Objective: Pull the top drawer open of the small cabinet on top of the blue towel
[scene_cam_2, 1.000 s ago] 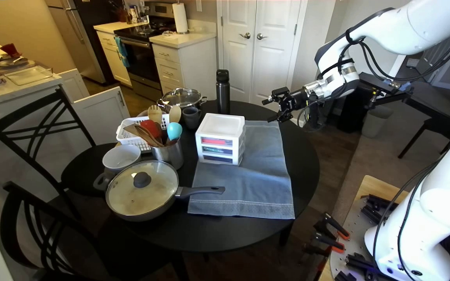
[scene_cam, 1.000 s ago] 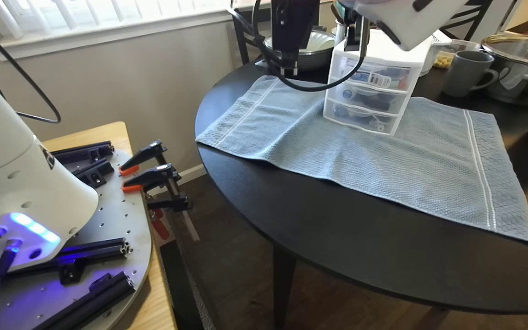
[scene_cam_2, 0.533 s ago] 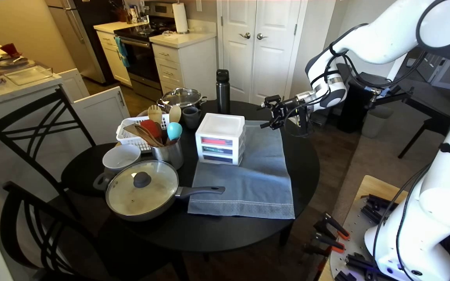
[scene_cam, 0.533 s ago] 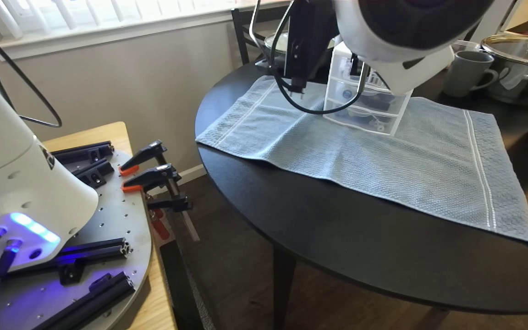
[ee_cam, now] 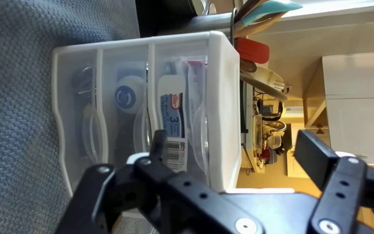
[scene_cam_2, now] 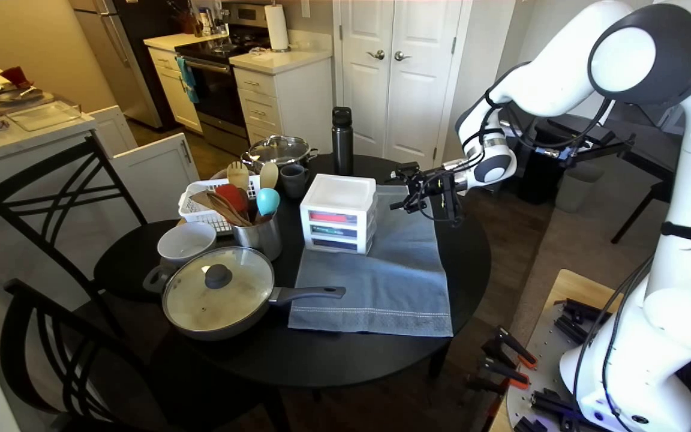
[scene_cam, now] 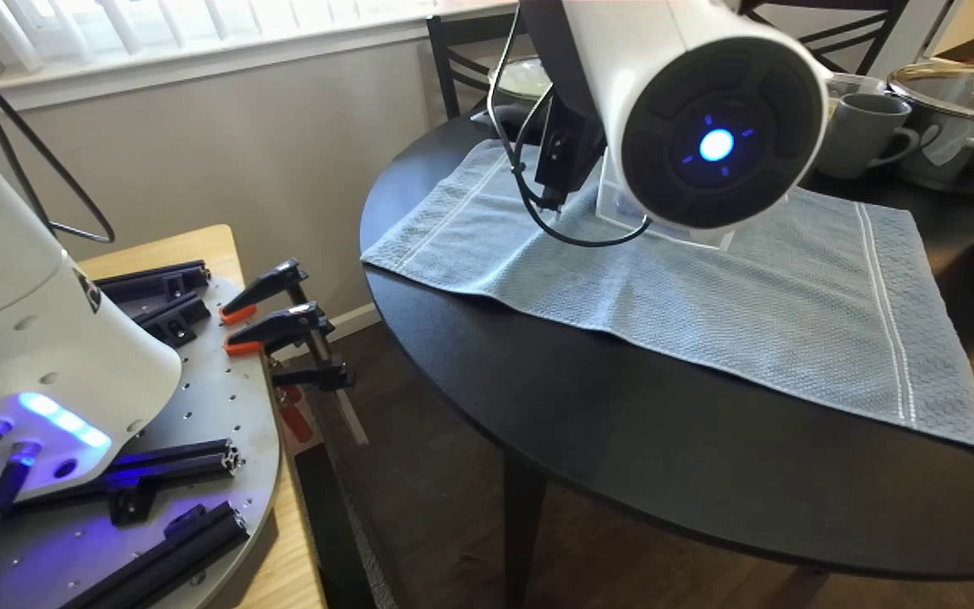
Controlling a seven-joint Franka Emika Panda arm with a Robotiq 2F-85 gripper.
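The small cabinet (scene_cam_2: 338, 192) is white-framed and boxy, with stacked translucent drawers, and stands on the blue towel (scene_cam_2: 375, 294). In an exterior view the arm hides most of the cabinet (scene_cam: 612, 201). In the wrist view the cabinet lies sideways; the top drawer (ee_cam: 200, 136) is beside the white top panel, looks closed, and has a curved clear lip. My gripper (scene_cam_2: 396, 189) is open and empty, in front of the drawer fronts and apart from them. In the wrist view my gripper (ee_cam: 234, 148) has one finger over the top drawer's front and the other beyond the cabinet's top.
Behind the cabinet are a utensil holder (scene_cam_2: 260, 240), a grey mug (scene_cam_2: 294, 180), a lidded pot (scene_cam_2: 282, 150) and a dark bottle (scene_cam_2: 342, 141). A lidded pan (scene_cam_2: 219, 294) stands beside it, its handle (scene_cam_2: 312, 293) reaching over the towel.
The arm has moved lower and closer to the cabinet's drawer fronts, and it now covers most of the cabinet in an exterior view. The cabinet and towel have not moved.
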